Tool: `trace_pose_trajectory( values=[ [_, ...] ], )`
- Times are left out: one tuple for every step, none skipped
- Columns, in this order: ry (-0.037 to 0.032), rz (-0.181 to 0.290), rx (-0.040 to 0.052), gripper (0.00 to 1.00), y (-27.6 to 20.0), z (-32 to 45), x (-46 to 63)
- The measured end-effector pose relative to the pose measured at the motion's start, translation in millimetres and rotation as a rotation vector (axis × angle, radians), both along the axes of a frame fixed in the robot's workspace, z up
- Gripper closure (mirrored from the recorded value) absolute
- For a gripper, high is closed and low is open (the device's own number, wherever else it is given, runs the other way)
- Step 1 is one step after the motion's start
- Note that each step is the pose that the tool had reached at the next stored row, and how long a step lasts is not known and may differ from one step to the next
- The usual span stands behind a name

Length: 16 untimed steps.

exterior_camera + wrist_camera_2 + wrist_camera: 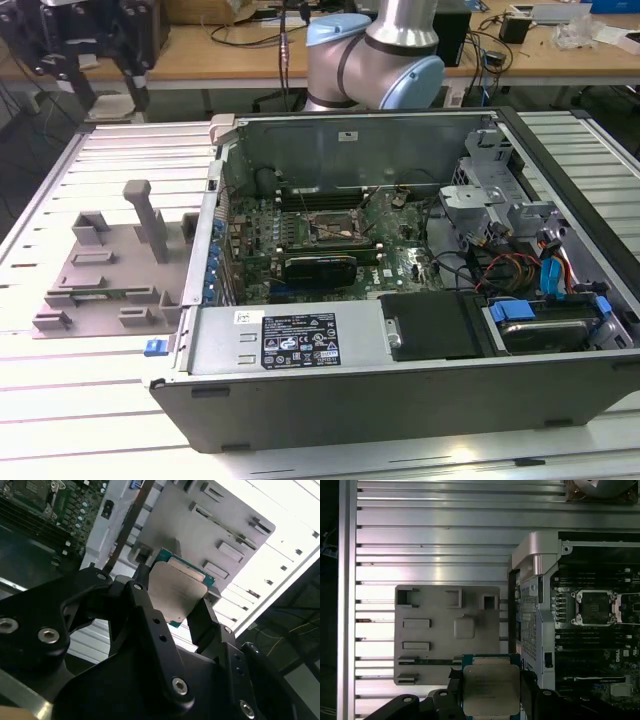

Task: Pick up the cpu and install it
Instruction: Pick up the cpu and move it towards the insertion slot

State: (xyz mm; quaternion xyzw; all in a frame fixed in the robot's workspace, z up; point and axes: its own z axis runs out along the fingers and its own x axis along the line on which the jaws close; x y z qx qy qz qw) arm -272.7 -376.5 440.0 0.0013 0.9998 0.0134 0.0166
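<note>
The cpu (491, 689), a flat square chip with a silver top and a green rim, sits clamped between my gripper's (491, 694) two black fingers. In the second wrist view the cpu (176, 591) is held the same way, and the gripper (175, 606) is shut on its edges. In the exterior view the gripper (110, 85) hangs high at the left, above the grey fixture (110, 270) and well away from the motherboard's socket (335, 225). The metal-framed socket (594, 607) has a dark centre.
An open computer case (300, 345) lies on the ribbed metal table (60, 400), with its side wall (535, 560) between the fixture and the motherboard. The grey fixture (447, 630) has upright blocks. Cables and drive bays (520, 260) crowd the exterior view's right.
</note>
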Motion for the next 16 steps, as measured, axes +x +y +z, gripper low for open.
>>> trace_pose_trajectory(
  values=[
    [0.0003, 0.000, 0.0001, 0.45, -0.2, 0.0, 7.8],
    [0.0009, 0.000, 0.0000, 0.45, -0.5, 0.0, 17.3],
    [0.0011, 0.000, 0.0000, 0.45, -0.7, 0.0, 23.3],
    [0.0012, 0.000, 0.0001, 0.45, -0.8, 0.0, 27.4],
    [0.0015, 0.000, 0.0001, 0.45, -1.0, 0.0, 34.7],
    [0.0017, 0.000, 0.0001, 0.45, -1.2, 0.0, 40.5],
    [0.0019, 0.000, 0.0000, 0.45, -1.2, 0.0, 44.4],
    [0.0021, 0.000, 0.0000, 0.45, -1.3, 0.0, 51.2],
    [0.0022, 0.000, 0.0000, 0.45, -1.4, 0.0, 55.3],
    [0.0024, 0.000, 0.0000, 0.45, -1.5, 0.0, 59.8],
    [0.0026, 0.000, 0.0001, 0.45, -1.7, 0.0, 70.0],
    [0.0030, 0.000, 0.0000, 0.45, -2.0, 0.0, 80.2],
    [0.0033, 0.000, 0.0000, 0.45, -2.1, 0.0, 88.1],
    [0.0034, 0.000, 0.0001, 0.45, -2.3, -0.1, 94.8],
    [0.0036, 0.000, 0.0001, 0.45, -2.4, 0.0, 103.4],
    [0.0040, 0.000, 0.0000, 0.45, -2.7, 0.0, 113.9]
  ],
)
